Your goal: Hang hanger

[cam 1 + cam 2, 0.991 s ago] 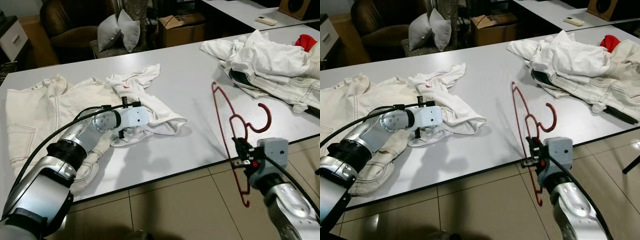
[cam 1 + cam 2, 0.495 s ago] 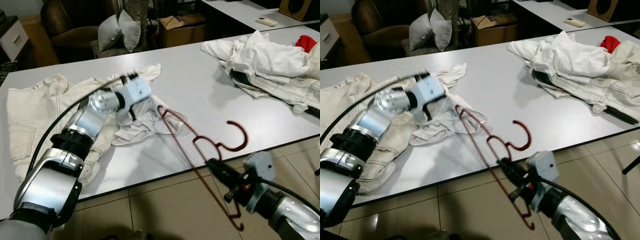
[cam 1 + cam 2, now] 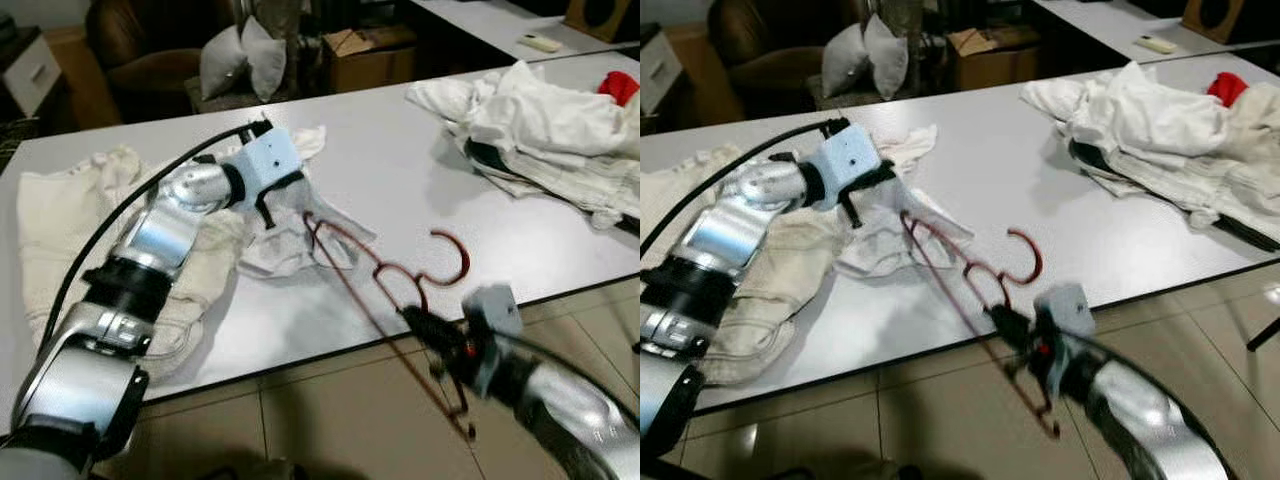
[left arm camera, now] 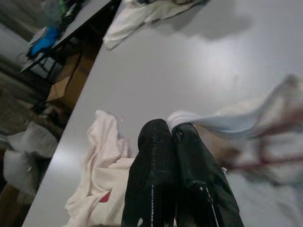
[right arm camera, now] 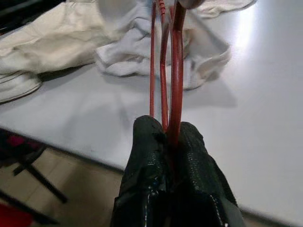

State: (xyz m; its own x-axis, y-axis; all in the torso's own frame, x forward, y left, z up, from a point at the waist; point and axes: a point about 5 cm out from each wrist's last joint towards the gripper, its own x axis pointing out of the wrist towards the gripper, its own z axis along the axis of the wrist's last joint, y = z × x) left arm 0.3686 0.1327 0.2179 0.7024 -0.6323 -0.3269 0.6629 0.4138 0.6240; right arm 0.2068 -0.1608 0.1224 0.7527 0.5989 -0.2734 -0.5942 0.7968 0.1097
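Note:
A red wire hanger (image 3: 466, 258) is held tilted over the table's front edge, its far end reaching a small white shirt (image 3: 290, 245). My right gripper (image 3: 415, 320) is shut on the hanger near the base of its hook; in the right wrist view the black fingers (image 5: 147, 142) pinch the red wires (image 5: 176, 71). My left gripper (image 3: 265, 213) is over the shirt and shut on a fold of it. The left wrist view shows its fingers (image 4: 154, 156) closed on a white hem (image 4: 222, 125), lifted off the grey table (image 3: 400, 160).
Cream trousers (image 3: 70, 220) lie spread at the table's left. A heap of white clothes (image 3: 540, 120) with something red sits at the far right. Behind the table are grey pillows (image 3: 240, 55), a brown armchair and a cardboard box (image 3: 370, 45). Tiled floor lies below the front edge.
My right gripper swung the hanger from upright at the table edge to a low tilt pointing at the shirt. My left gripper rose, lifting a fold of the white shirt.

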